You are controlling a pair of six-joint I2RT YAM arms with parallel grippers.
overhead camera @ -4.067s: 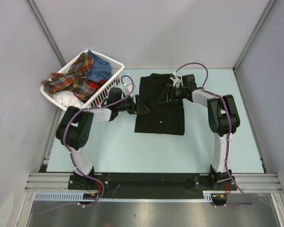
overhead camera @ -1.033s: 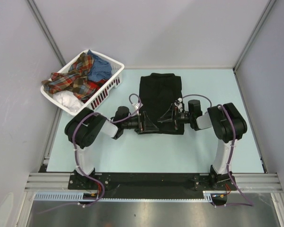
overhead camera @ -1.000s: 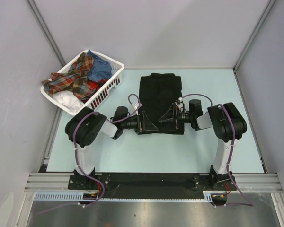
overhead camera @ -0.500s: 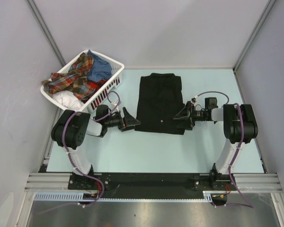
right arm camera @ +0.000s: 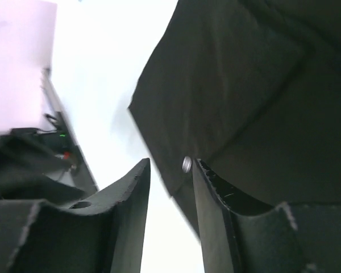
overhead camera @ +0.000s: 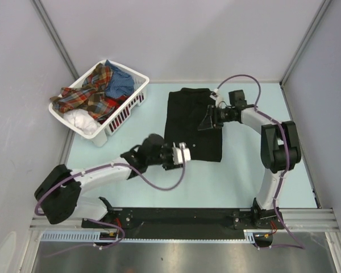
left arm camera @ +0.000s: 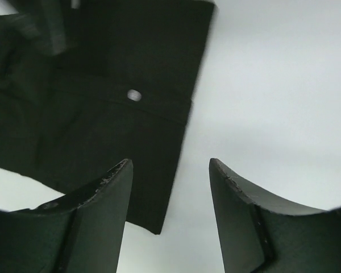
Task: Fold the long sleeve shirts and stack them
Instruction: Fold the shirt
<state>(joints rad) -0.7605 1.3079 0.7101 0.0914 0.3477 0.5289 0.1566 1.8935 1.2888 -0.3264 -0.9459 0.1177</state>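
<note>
White slatted basket [overhead camera: 125,112] holds a red-orange plaid shirt [overhead camera: 91,91], a blue shirt [overhead camera: 120,82] and a white shirt [overhead camera: 79,118]. Just beside it, the black shirt [overhead camera: 190,122] lies folded on the table. The left gripper [left arm camera: 170,165] and the right gripper [right arm camera: 170,162] hover over its edges, jaws apart and empty.

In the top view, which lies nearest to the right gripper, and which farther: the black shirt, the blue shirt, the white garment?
1. Black shirt, at the right gripper.
2. Blue shirt, at the far end of the basket.
3. White garment, at the basket's near left end.
</note>
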